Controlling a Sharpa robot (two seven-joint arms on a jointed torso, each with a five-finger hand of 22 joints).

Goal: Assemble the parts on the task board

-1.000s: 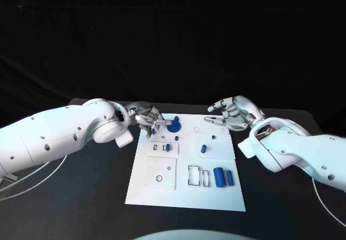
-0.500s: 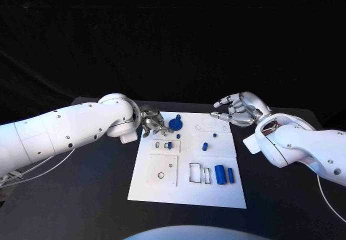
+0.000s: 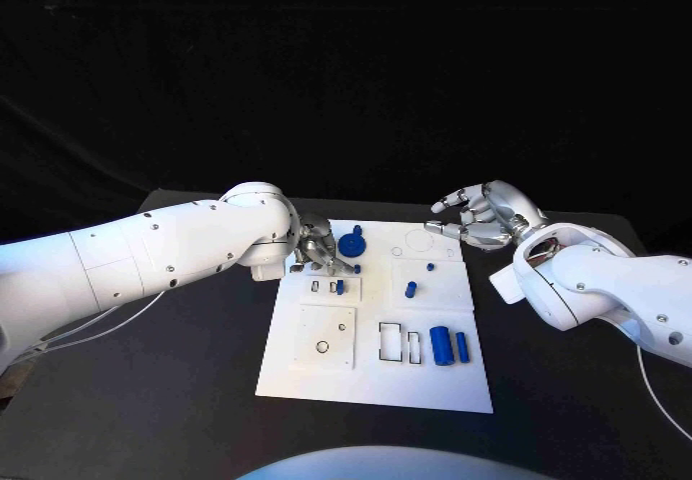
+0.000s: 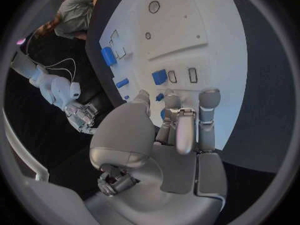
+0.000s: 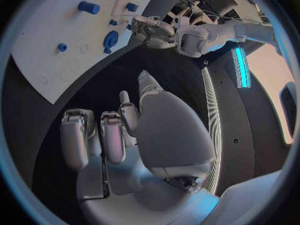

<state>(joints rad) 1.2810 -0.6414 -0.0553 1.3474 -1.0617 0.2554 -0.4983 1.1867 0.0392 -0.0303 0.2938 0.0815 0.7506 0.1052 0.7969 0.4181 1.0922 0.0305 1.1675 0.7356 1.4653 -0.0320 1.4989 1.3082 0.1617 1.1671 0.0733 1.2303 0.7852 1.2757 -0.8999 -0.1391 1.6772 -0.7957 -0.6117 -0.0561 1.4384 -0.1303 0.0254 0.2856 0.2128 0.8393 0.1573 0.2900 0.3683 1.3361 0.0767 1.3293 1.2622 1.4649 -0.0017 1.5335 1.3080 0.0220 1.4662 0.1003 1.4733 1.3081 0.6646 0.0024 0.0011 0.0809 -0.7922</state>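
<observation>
The white task board (image 3: 329, 370) lies in the middle of the table. A blue gear-like part (image 3: 351, 244) stands near its far left corner. My left hand (image 3: 319, 251) hovers right beside that part, fingers stretched down over the board (image 4: 212, 30) with nothing gripped between them. A small blue part (image 3: 335, 288) sits in a slot just below the hand. A blue peg (image 3: 410, 291) and a tiny blue piece (image 3: 430, 268) stand mid-board, and two blue cylinders (image 3: 449, 347) lie nearer me. My right hand (image 3: 483, 218) hangs over the far right corner, fingers loosely curled and empty.
The black table (image 3: 173, 380) surrounds the board on all sides. White cables (image 3: 87, 325) trail under my left arm. Empty outlined recesses (image 3: 323, 346) mark the board's near left part. In the right wrist view my left hand (image 5: 152, 30) works beside the gear (image 5: 111, 38).
My left arm has swung inward over the table, and its hand has crept right toward the blue gear-like part. The right hand has drifted slightly right and back.
</observation>
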